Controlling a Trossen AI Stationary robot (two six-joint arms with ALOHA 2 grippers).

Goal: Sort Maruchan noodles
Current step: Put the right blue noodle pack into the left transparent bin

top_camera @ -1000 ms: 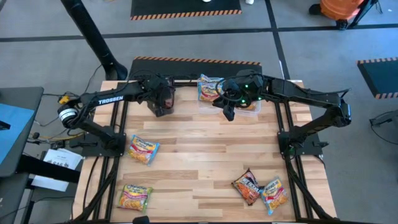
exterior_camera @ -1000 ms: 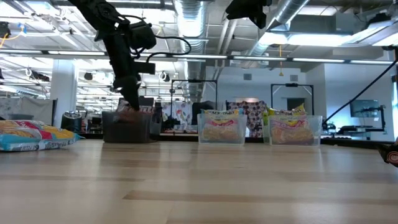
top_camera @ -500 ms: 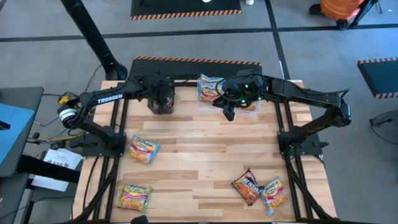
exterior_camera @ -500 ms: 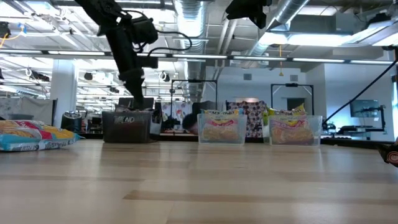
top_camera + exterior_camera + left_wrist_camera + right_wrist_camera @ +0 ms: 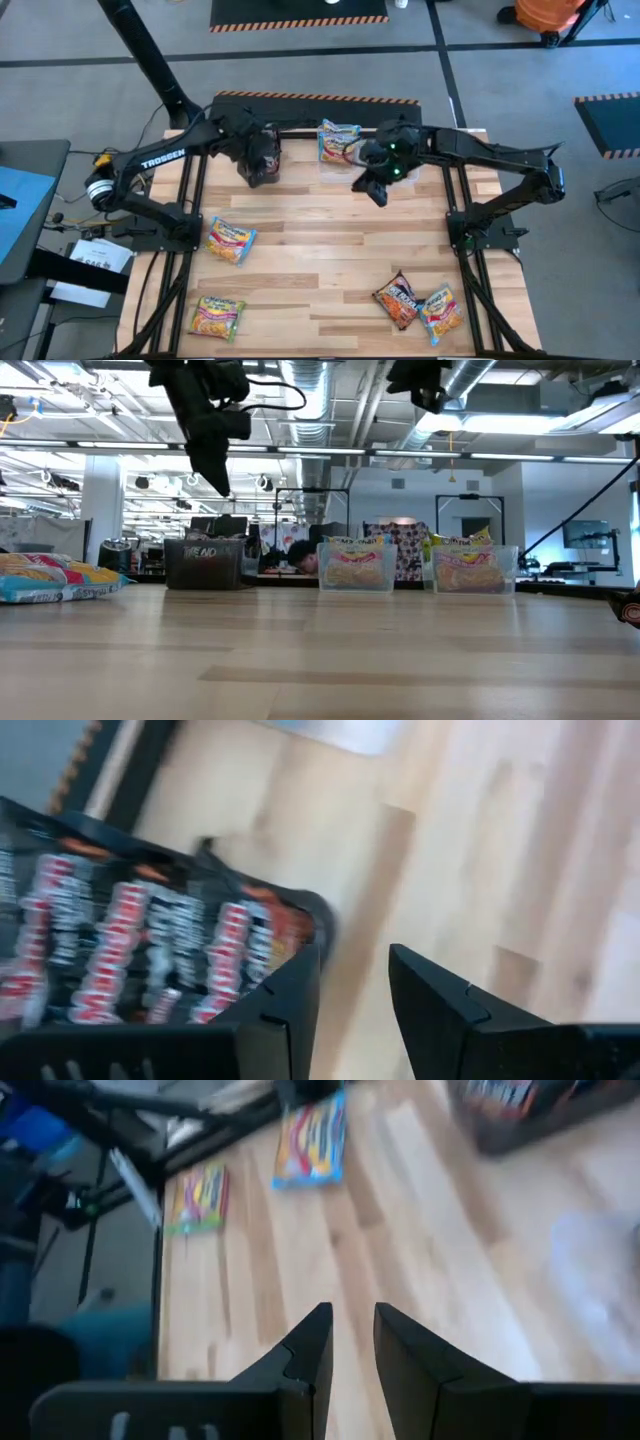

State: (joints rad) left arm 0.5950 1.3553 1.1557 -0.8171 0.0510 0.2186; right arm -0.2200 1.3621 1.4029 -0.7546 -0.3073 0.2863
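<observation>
The noodle packets were small, flat and shiny, each with an orange-red noodle picture. Four lay loose on the wooden table (image 5: 320, 250) in the high view: a blue-edged packet (image 5: 231, 240) at left of centre, a green-edged packet (image 5: 216, 316) in the lower left, a dark maroon packet (image 5: 397, 299) in the lower right, and a blue-edged packet (image 5: 441, 309) touching its right side. Along the upper edge of the table, a black box (image 5: 262, 160) held dark packets (image 5: 140, 950) standing side by side, their red and white lettering plain in the left wrist view. Just right of it, a clear tub (image 5: 339, 140) held a blue-edged packet, and in the low view a second clear tub (image 5: 474, 569) with a yellow-edged packet stood right of the first, at centre right. The left gripper (image 5: 350, 985) hung above the black box, near the upper left of the low view, its two dark fingers a little apart with bare wood showing between them and nothing held. The right gripper (image 5: 348, 1342) hung over the upper middle of the table in the high view, just below the clear tubs, its fingers likewise slightly spread over bare wood and holding nothing.
</observation>
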